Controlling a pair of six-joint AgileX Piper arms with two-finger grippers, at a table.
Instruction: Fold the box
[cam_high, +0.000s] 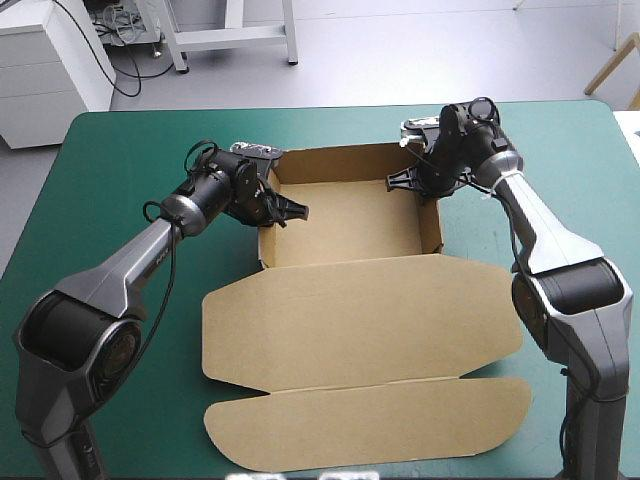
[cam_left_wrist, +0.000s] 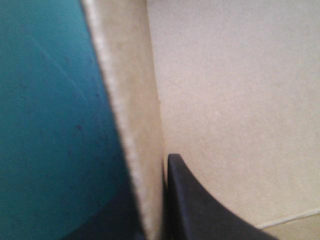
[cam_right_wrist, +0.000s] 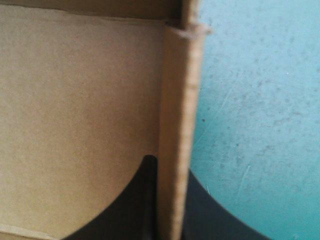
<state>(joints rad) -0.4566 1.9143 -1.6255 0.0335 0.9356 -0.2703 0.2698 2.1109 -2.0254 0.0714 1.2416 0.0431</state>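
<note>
The brown box (cam_high: 350, 215), a cut sheet of plain board, lies on the teal-green cover (cam_high: 120, 170) of the table. Its open tray sits toward 12 o'clock, with walls raised on the 9, 12 and 3 o'clock sides. The wide, round-cornered lid panel (cam_high: 360, 320) lies flat toward 6 o'clock, with a long curved flap (cam_high: 370, 425) at its near end.

The left gripper (cam_high: 285, 212), with two broad black fins, sits on the tray's 9 o'clock wall (cam_left_wrist: 132, 100). It is pinched nearly closed, one fin inside the tray and one outside, with the board between them.

The right gripper (cam_high: 400, 183) sits on the 3 o'clock wall (cam_right_wrist: 175, 100) near the far corner. It clamps that wall the same way, narrow, with a fin on each face.
</note>
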